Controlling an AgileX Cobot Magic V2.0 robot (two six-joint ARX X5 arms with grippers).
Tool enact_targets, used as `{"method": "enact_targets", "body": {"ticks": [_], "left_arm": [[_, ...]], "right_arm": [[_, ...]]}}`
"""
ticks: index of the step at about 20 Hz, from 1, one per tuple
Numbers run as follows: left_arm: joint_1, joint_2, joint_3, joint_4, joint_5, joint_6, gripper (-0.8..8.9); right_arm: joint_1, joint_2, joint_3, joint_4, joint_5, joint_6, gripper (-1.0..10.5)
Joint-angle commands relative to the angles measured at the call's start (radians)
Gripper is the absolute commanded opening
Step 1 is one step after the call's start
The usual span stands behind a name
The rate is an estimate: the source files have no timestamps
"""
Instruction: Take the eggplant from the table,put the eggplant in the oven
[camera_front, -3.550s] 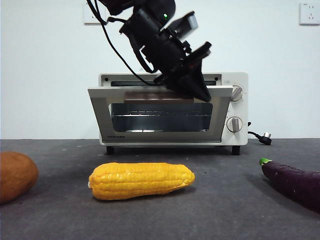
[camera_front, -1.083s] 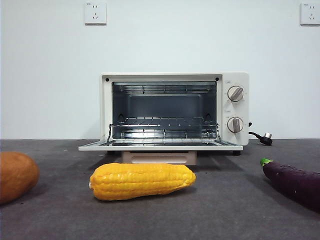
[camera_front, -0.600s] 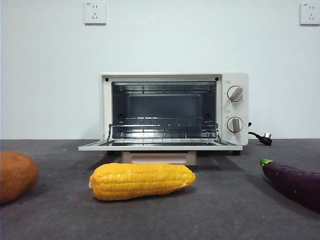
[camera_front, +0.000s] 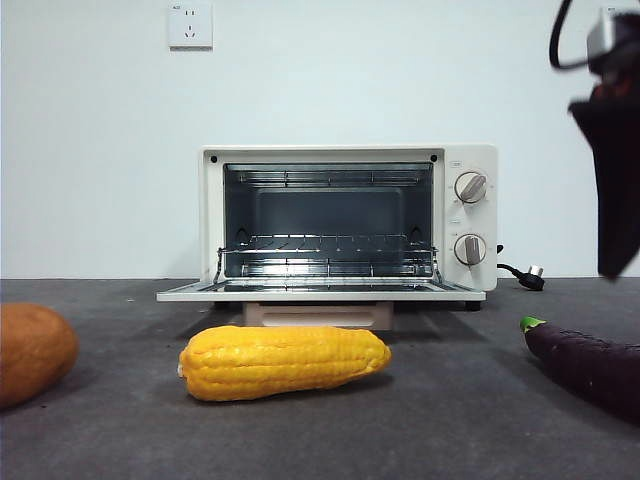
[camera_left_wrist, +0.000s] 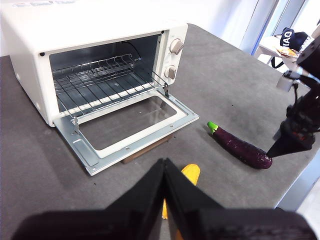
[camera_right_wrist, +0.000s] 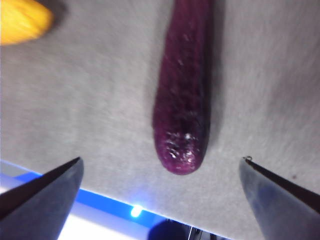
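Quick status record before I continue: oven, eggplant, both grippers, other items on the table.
oven: door fully open and lying flat, wire rack bare, nothing inside
eggplant: lying on the table, right of the oven, not gripped
right gripper: jaws open, above the eggplant's blunt end, not touching it
left gripper: jaws shut, empty, in front of the open oven, above the corn
corn: on the table in front of the oven door
round orange-brown vegetable: at the table's far left

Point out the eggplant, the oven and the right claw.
eggplant (camera_left_wrist: 241, 147): left wrist view, mid-body.
oven (camera_front: 470, 157): front view, top right corner of its cream casing.
right claw (camera_right_wrist: 161, 172): right wrist view, midway between its open tips, above the eggplant's blunt end.
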Motion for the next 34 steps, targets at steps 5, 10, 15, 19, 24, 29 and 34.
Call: {"method": "enact_targets", "body": {"ticks": [5, 10, 15, 19, 24, 29, 34], "left_arm": [[0.000, -0.004, -0.006, 0.002, 0.003, 0.001, -0.06], [0.000, -0.004, -0.006, 0.002, 0.003, 0.001, -0.06], [0.000, -0.004, -0.006, 0.002, 0.003, 0.002, -0.06], [0.000, -0.004, -0.006, 0.002, 0.003, 0.004, -0.06], [-0.006, -0.003, -0.006, 0.002, 0.003, 0.004, -0.06], [-0.013, 0.002, -0.006, 0.002, 0.002, 0.005, -0.06], [-0.013, 0.010, -0.006, 0.002, 0.003, 0.005, -0.06]], "right_arm": [[0.003, 0.092, -0.076, 0.099, 0.016, 0.031, 5.9], [0.027, 0.158, -0.079, 0.153, 0.047, 0.048, 4.6], [0.078, 0.232, -0.079, 0.181, 0.095, 0.079, 4.3], [0.095, 0.231, -0.078, 0.205, 0.140, 0.100, 2.7], [0.095, 0.231, -0.077, 0.193, 0.164, 0.100, 2.1], [0.095, 0.190, -0.072, 0.182, 0.173, 0.101, 2.1], [0.095, 0.054, -0.003, 0.109, 0.187, 0.100, 1.4]]}}
